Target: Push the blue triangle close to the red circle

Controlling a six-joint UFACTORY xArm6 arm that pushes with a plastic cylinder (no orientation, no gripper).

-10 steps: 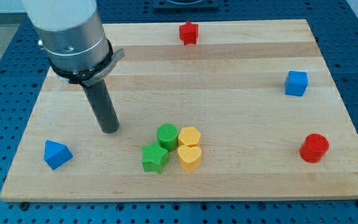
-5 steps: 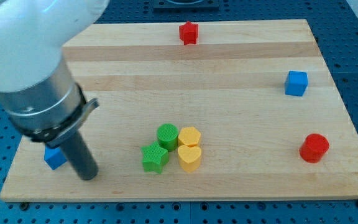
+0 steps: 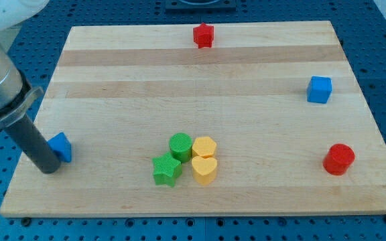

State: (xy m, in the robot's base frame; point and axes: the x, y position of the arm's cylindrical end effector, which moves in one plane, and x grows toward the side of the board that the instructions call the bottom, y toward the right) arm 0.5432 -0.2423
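Blue and partly hidden, the triangle [image 3: 61, 146] shows only a pointed top and one flat face, the dark rod covering its side toward the view's left; it sits close to the board's left edge, well below the middle; the rod appears to touch it, though actual contact cannot be confirmed. My tip [image 3: 47, 169] rests on the wooden board [image 3: 200, 73] just to the view's left of and slightly below the blue triangle; the tool is a plain rod with nothing that opens or closes, and it holds nothing.

The red circle [image 3: 339, 159] stands far to the view's right of the blue triangle, at nearly the same height, close to the board's right edge; the two are well apart.

Count of blocks: eight. Blue, two: the triangle and a blue cube [image 3: 319, 89], the latter far to the right of the triangle and higher. Red, two: the circle and a red star [image 3: 204, 35], which sits at the board's top edge, up and to the right of the triangle. Green, two: a green cylinder [image 3: 180, 146] and a green star [image 3: 167, 170]. Yellow, two pieces: a yellow hexagon [image 3: 205, 146] and a yellow heart [image 3: 204, 170].

The green and yellow four form one tight cluster to the right of the blue triangle, between it and the red circle, neighbours touching or nearly so.
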